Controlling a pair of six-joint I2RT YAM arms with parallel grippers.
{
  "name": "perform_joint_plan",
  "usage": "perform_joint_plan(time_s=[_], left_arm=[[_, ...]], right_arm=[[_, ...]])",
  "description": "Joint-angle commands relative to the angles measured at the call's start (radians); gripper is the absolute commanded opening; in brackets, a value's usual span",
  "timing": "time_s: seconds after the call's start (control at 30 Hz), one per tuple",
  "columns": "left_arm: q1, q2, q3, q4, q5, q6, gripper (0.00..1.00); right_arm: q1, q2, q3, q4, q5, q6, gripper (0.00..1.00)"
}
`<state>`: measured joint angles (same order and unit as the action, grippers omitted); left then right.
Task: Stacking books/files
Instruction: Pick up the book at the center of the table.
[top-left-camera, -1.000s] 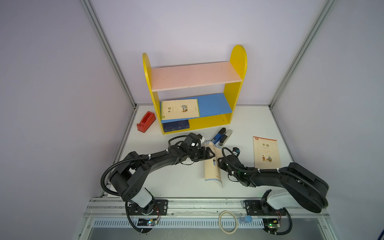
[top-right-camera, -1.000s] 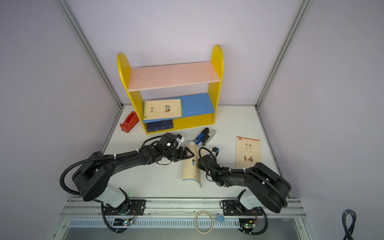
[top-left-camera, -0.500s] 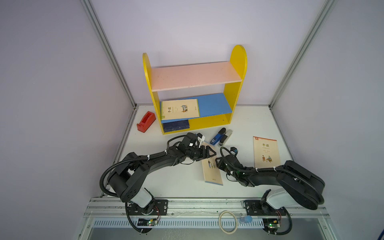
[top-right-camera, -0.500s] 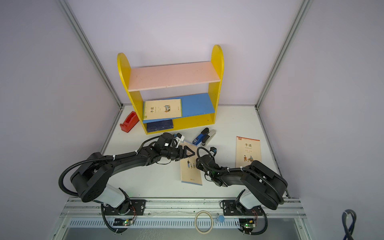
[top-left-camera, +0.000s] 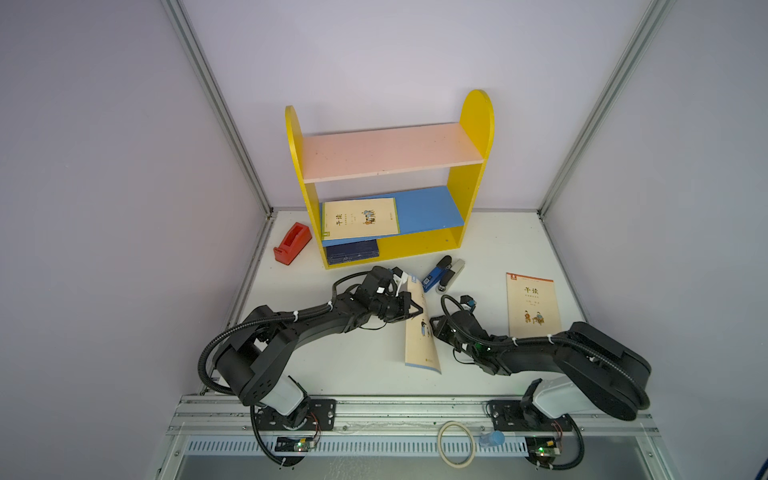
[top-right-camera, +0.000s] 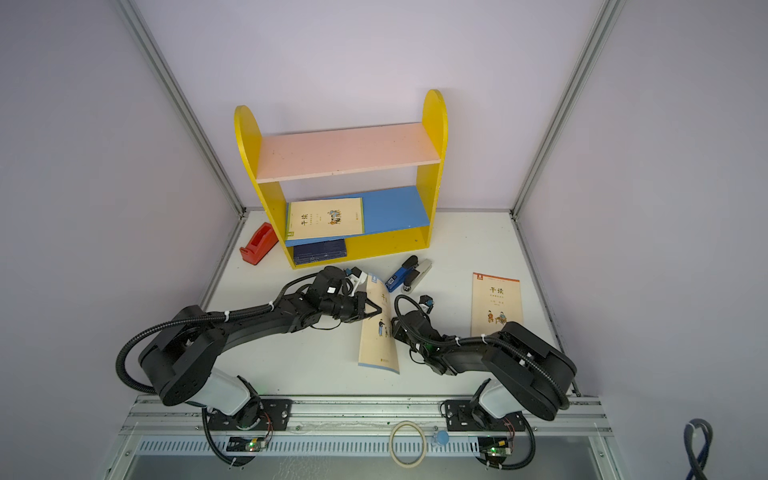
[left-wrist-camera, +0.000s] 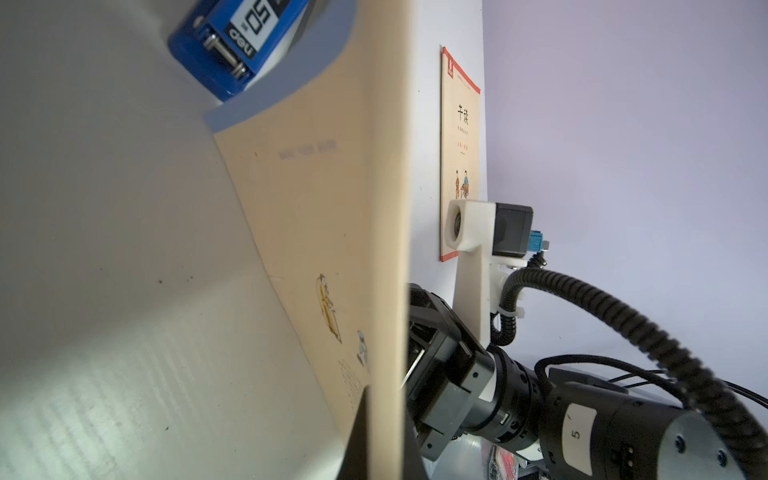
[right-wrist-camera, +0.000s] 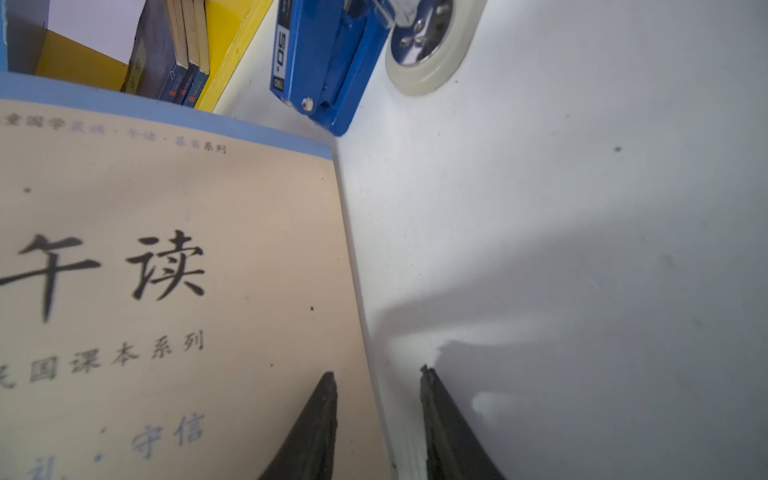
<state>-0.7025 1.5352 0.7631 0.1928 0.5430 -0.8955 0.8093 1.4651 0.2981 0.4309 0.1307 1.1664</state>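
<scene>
A cream book (top-left-camera: 419, 332) (top-right-camera: 380, 332) stands tilted on the table, its left edge raised. My left gripper (top-left-camera: 417, 311) (top-right-camera: 376, 311) (left-wrist-camera: 386, 432) is shut on that raised edge. My right gripper (top-left-camera: 432, 330) (top-right-camera: 395, 328) (right-wrist-camera: 377, 374) is open, its fingers straddling the book's right edge (right-wrist-camera: 365, 332) low at the table. A second cream book (top-left-camera: 532, 303) (top-right-camera: 496, 303) (left-wrist-camera: 461, 145) lies flat at the right. A third (top-left-camera: 360, 218) (top-right-camera: 326, 218) lies on the blue shelf board. Dark navy books (top-left-camera: 352, 251) (top-right-camera: 320, 251) (right-wrist-camera: 183, 54) are stacked on the bottom shelf.
The yellow shelf unit (top-left-camera: 473, 178) stands at the back wall. A blue-and-black stapler (top-left-camera: 442, 274) (right-wrist-camera: 324, 62) lies just behind the held book. A red tape dispenser (top-left-camera: 292, 243) sits at the back left. A tape ring (top-left-camera: 456, 442) lies on the front rail.
The cream book was curled up a second ago, then lay flatter. The left gripper has shut on its left edge and raised it. The right gripper has stayed at the right edge.
</scene>
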Motion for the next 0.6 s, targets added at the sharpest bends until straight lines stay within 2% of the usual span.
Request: perform_joint_plan(time_s=[0.0,0.1,0.2,0.4,0.57], left_arm=[[0.0,-0.027,-0.009,0.035,0.001,0.004,0.0],[0.0,-0.08,-0.03,0.03,-0.02,-0.002,0.0],[0.0,-0.17,-0.049,-0.009,-0.054,-0.003,0.0],[0.016,-0.429,-0.021,-0.232,-0.212,0.006,0.0],[0.089,-0.626,0.015,-0.356,-0.346,-0.081,0.0]], right_arm=[[0.004,-0.005,-0.027,-0.322,-0.066,0.014,0.37],[0.004,-0.085,-0.034,-0.346,-0.07,0.011,0.39],[0.004,-0.199,-0.029,-0.425,-0.075,0.0,0.5],[0.001,-0.536,0.057,-0.674,-0.036,-0.049,0.72],[-0.002,-0.747,0.204,-0.779,0.03,-0.118,0.85]])
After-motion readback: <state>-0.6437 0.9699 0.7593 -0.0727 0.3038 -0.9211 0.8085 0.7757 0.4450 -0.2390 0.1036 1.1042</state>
